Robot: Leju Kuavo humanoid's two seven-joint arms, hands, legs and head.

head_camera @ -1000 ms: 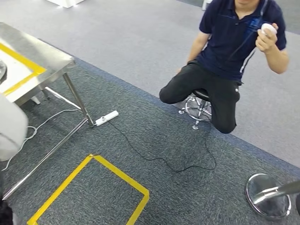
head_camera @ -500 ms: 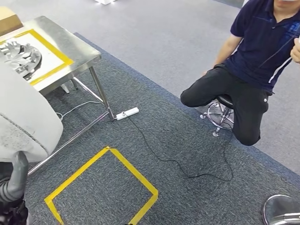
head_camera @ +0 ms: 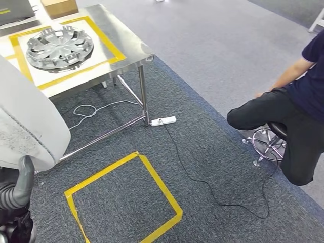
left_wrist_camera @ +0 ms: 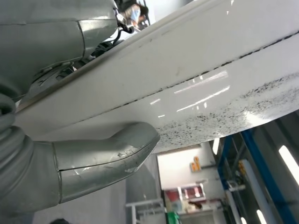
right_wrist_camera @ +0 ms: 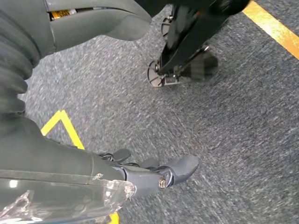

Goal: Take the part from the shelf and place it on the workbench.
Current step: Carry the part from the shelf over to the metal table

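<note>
Firmly gripped: part point(left_wrist_camera: 218, 60), left hand point(left_wrist_camera: 70, 154)

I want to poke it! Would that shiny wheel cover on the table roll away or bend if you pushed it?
The wheel cover lies flat on the table, so it would probably slide, not roll. It looks thin with cut-out spokes, so likely light and somewhat bendy.

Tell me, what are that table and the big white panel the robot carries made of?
The table looks like brushed stainless steel: silvery top and legs with soft reflections. The white panel, held by the left hand, seems glossy painted plastic or metal: it shows sharp light streaks, with black speckling along one band.
</note>
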